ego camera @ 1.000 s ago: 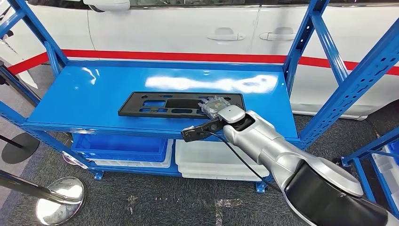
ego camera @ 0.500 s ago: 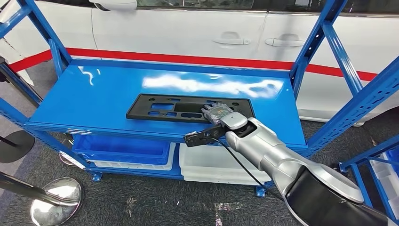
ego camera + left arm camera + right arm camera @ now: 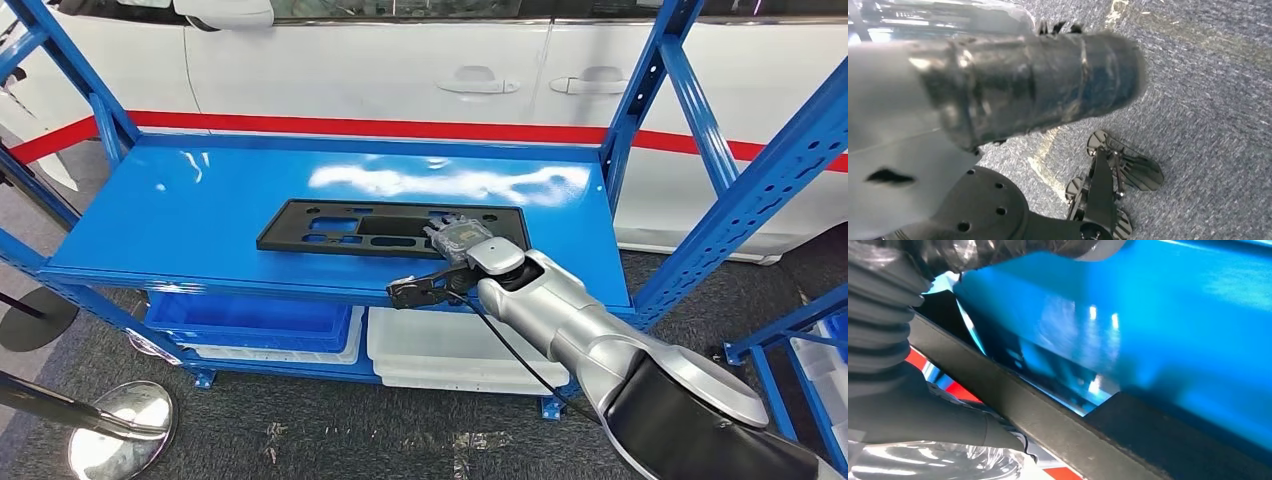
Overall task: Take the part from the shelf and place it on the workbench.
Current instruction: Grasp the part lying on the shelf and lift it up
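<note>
Right arm (image 3: 600, 340) reaches in from lower right. Right hand (image 3: 462, 238) rests on the near right end of the black plastic panel (image 3: 385, 227); wrist view shows its thumb (image 3: 928, 415) against the panel's edge, grip uncertain. Panel lies flat on the blue shelf (image 3: 200, 200). Behind it, a white car (image 3: 400, 60). Left hand is empty; whether it is open or closed cannot be told.
</note>
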Robot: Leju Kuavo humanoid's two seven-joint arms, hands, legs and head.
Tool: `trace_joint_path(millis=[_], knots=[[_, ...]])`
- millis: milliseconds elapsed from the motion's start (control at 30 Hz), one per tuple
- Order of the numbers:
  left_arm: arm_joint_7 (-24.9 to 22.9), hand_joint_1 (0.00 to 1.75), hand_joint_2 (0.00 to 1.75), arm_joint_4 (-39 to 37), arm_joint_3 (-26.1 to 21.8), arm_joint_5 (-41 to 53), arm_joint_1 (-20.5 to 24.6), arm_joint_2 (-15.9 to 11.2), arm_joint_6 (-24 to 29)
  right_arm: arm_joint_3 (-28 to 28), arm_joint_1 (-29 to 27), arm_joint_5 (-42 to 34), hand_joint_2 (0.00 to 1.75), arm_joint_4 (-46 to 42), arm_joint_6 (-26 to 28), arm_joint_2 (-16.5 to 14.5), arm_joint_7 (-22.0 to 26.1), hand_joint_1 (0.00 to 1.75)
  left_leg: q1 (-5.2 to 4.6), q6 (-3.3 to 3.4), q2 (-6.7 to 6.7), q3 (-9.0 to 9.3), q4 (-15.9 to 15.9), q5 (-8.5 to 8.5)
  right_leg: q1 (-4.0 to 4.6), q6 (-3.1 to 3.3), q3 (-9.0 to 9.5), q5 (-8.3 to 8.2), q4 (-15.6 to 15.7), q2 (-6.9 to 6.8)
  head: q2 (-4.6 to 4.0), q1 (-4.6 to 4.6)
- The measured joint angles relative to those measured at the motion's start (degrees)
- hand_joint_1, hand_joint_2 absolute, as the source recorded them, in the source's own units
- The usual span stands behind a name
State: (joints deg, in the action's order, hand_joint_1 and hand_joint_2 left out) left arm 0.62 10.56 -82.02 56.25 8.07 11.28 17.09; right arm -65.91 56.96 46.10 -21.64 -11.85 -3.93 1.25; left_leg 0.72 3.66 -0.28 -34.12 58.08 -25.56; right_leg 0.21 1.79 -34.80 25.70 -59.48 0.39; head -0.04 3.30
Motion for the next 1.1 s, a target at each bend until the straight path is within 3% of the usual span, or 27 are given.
trace_joint_path(millis=[133,267,333,467,933,1067,1100], knots=[[-0.1,0.0,0.0,0.0,-0.01,0.03,0.01,-0.02,-0.02,0.01,0.09,-0.11,1.75,0.0,0.5,0.0,-0.72,1.75,0.14,-1.52,0.01,0.31,-0.38,0.15,0.07,0.19,0.05,0.09,-0.01,-0.09,0.0,-0.05],[-0.1,0.0,0.0,0.0,-0.01,0.1,-0.03,-0.02,-0.07,0.02,0.43,-0.14,1.75,-0.02,0.62,0.0,-0.89,1.75,0.34,-3.61,-0.01,0.49,-0.71,0.19,0.14,0.26,0.08,0.14,-0.02,-0.16,0.0,-0.06],[-0.1,0.0,0.0,0.0,-0.01,0.1,-0.02,-0.02,-0.08,0.02,0.57,-0.14,1.75,-0.02,0.69,0.0,-0.94,1.75,0.38,-4.07,-0.01,0.53,-0.75,0.15,0.15,0.26,0.14,0.16,-0.01,-0.15,0.0,-0.06],[-0.1,0.0,0.0,0.0,-0.01,0.16,-0.02,-0.02,-0.2,0.02,0.76,-0.1,1.75,-0.02,0.7,0.0,-1.05,1.75,0.36,-4.43,0.0,0.59,-0.76,0.07,0.11,0.22,0.28,0.18,0.08,-0.15,0.0,-0.09],[0.43,0.0,0.0,0.0,0.01,0.75,-0.02,-0.13,-1.43,0.02,1.09,1.39,1.75,-0.04,2.31,0.1,0.34,1.75,0.24,-4.42,0.0,0.59,-0.73,0.06,-0.08,0.08,0.43,0.09,0.37,-0.16,0.0,-0.09],[1.1,0.0,1.75,0.0,0.01,0.74,-0.03,-0.13,-2.12,0.02,1.43,2.24,1.75,-0.72,8.17,0.08,2.6,1.75,0.24,-4.41,0.0,0.55,-0.73,0.06,-0.07,0.08,0.4,0.07,0.37,-0.15,0.0,-0.07],[1.22,0.0,1.75,0.0,0.01,0.75,-0.03,-0.13,-2.27,0.02,1.67,2.58,1.75,-1.11,10.04,0.08,3.16,1.75,0.24,-4.41,0.0,0.53,-0.73,0.06,-0.07,0.08,0.38,0.07,0.37,-0.15,0.0,-0.08]])
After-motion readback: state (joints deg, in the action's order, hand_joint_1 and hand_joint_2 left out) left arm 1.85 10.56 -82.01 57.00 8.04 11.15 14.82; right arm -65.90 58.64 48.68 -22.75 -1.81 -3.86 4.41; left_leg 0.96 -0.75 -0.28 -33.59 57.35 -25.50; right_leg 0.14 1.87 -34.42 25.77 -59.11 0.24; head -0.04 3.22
